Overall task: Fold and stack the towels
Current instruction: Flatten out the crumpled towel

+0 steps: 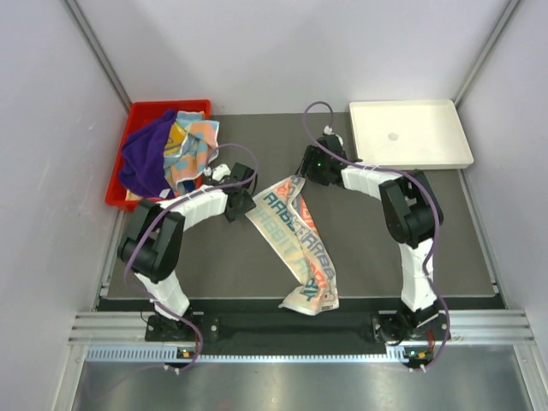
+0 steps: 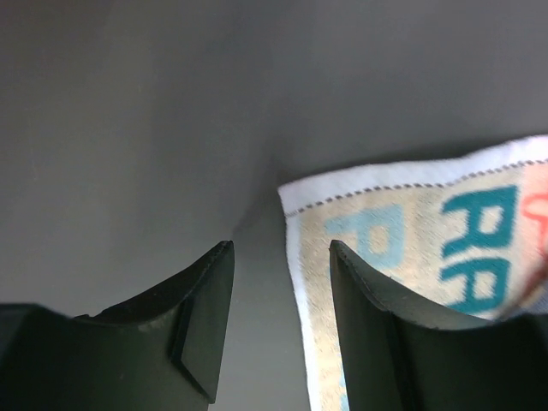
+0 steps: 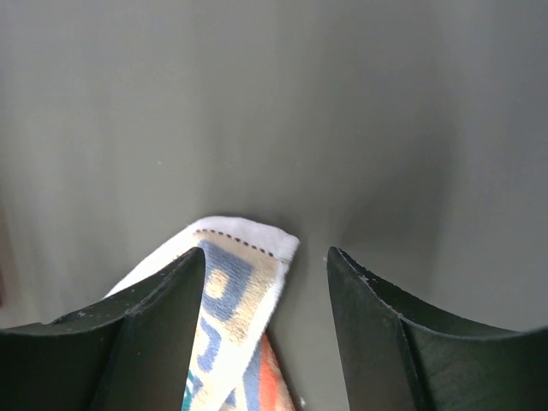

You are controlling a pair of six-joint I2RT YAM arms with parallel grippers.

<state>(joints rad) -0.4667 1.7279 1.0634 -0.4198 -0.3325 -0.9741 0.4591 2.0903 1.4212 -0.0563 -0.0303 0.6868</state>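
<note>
- Dark worktop [image 1: 214,257] carries the lettered towel [image 1: 295,244], rumpled, at centre.
- Left hand [image 2: 281,257]: open at one towel corner.
- Right hand [image 3: 265,257]: open at another corner.
- Remaining towels [image 1: 175,150] heaped in red bin [image 1: 154,105].

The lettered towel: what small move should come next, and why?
Probably close the right hand on the lettered towel: its white-hemmed corner lies between the open fingers, so a grip looks possible there. The left hand is open too, close to another corner.
</note>
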